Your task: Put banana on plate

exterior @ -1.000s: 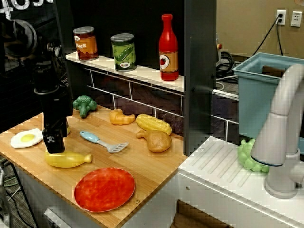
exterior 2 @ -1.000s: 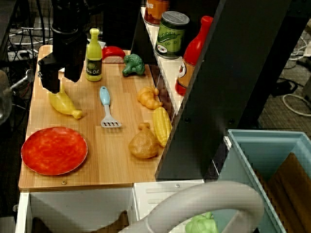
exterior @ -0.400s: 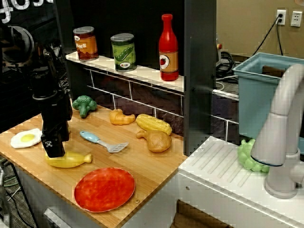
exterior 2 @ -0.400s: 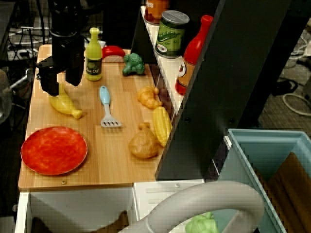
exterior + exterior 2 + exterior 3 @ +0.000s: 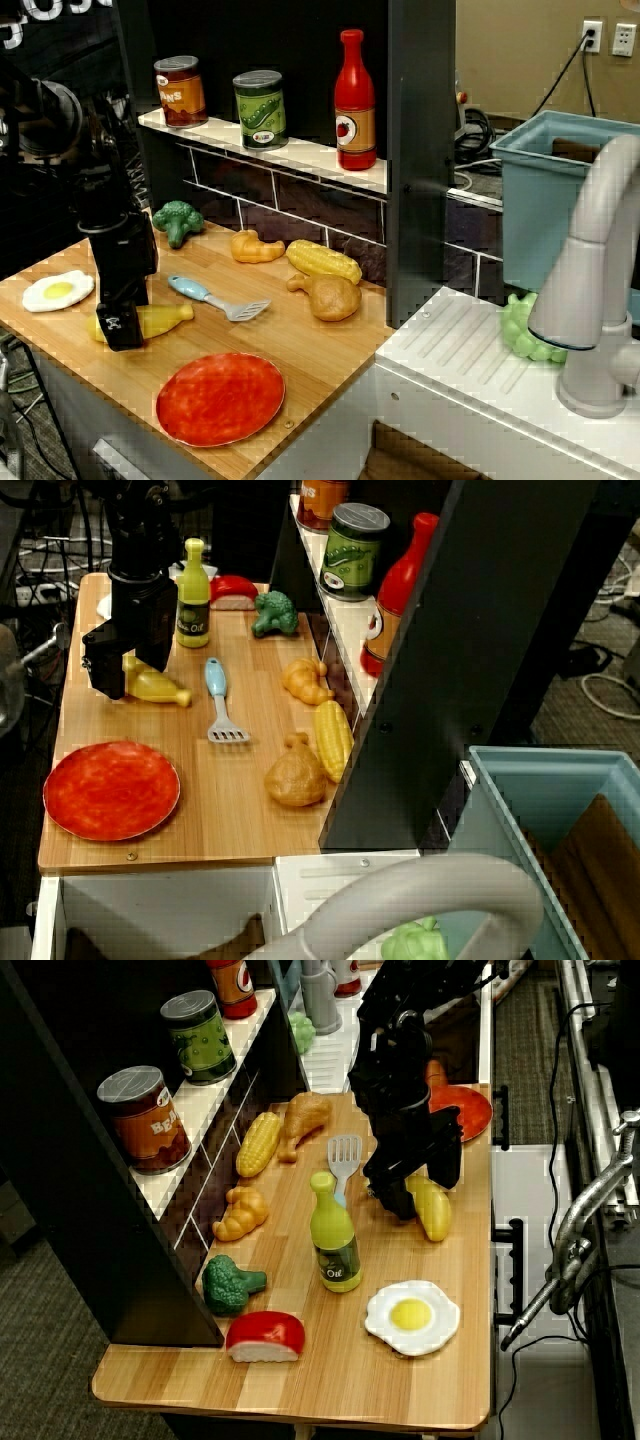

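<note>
Gripper (image 5: 121, 330) stands low over the wooden counter (image 5: 300, 340), its black body covering the thick end of the banana (image 5: 160, 319); its fingers seem to straddle that end, but whether they are clamped on the fruit or only set around it cannot be told from any view

Ordered by size:

- Wooden counter: bears most loose items; a dark shelf unit rises along its back edge
- Plate (image 5: 220, 397): red-orange, round, flat, bare, near the counter's front edge, close to the banana but apart from it
- Banana: yellow, lying flat on the wood, narrow stem end pointing away from the gripper toward the spatula (image 5: 215, 299); not on the plate
- Olive-oil bottle (image 5: 192, 595): yellow-green, upright, just beside the gripper body in the overhead view
- Fried egg (image 5: 58, 290): white with yellow yolk, near the counter's far end, beyond the gripper from the plate
- Spatula: light-blue handle, grey head, near the banana's stem

Risks, as a judgement. The hold, if any, appears to sit at one end of a smooth, curved plastic toy, so on lifting the free stem end may swing down or the fruit may slip out. A low carry toward the plate could drag the stem against the thin rim and shove the plate forward. A sideways motion of the gripper body could topple the bottle
</note>
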Robot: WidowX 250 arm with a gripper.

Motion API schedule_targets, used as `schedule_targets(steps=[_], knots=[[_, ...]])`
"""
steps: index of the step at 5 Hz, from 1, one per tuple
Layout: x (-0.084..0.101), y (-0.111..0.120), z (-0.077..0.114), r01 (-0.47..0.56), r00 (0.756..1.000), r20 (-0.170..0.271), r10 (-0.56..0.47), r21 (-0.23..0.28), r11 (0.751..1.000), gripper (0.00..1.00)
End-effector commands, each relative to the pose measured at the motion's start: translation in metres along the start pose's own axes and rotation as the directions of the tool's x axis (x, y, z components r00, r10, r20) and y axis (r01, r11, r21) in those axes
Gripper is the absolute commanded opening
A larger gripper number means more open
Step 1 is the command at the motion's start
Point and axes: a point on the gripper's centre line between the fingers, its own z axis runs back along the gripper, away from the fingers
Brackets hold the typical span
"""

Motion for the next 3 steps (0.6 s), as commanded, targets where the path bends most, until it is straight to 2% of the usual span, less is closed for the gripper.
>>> schedule_targets(steps=[1,2,3], knots=[[0.004,0.012,0.001,-0.040,0.998,-0.037,0.041,0.041,0.998,0.00],[0.004,0.012,0.003,-0.046,0.998,-0.039,0.047,0.030,0.998,0.00],[0.013,0.008,0.015,-0.054,0.997,-0.055,0.055,0.007,0.998,0.00]])
